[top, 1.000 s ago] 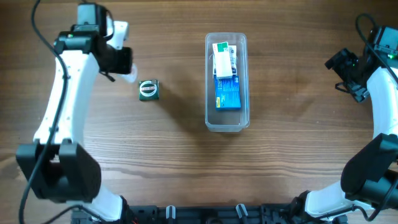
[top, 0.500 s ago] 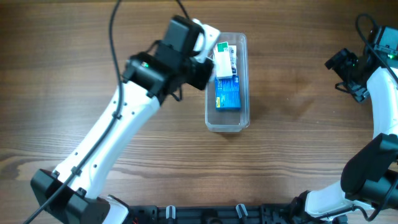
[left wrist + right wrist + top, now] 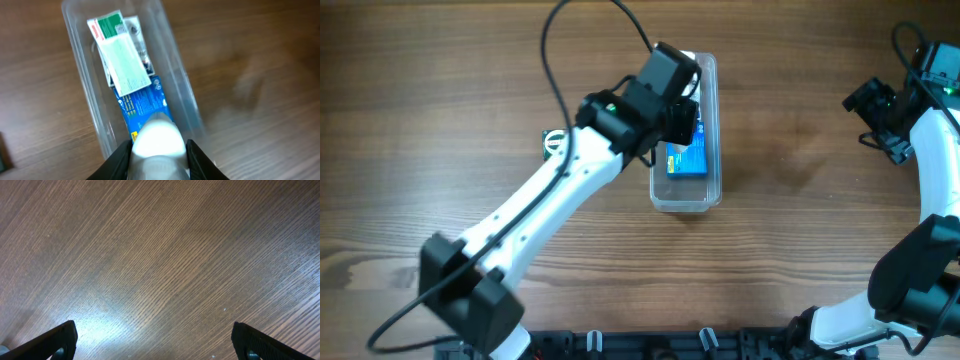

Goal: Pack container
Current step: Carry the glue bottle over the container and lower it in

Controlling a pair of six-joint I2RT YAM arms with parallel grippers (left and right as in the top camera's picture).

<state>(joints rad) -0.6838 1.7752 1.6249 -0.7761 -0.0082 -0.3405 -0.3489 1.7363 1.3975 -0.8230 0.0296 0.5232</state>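
Observation:
The clear plastic container (image 3: 686,203) stands upright in the middle of the table and also shows in the left wrist view (image 3: 85,90). Inside it lie a blue box (image 3: 690,162) and a white-and-green box (image 3: 120,55), the latter hidden under my arm in the overhead view. My left gripper (image 3: 680,120) hovers over the container's middle, shut on a small white rounded object (image 3: 156,142) that looks like a bottle, held above the blue box (image 3: 142,102). My right gripper (image 3: 878,112) is open and empty at the far right, over bare table (image 3: 155,342).
A small dark green box (image 3: 552,141) lies on the wooden table left of the container, partly hidden by my left arm. The left arm stretches diagonally from the front left across to the container.
My left arm has swung from the far left across to the container, carrying the white object; it now sits further over the tub than half a second ago. The right arm has not moved.

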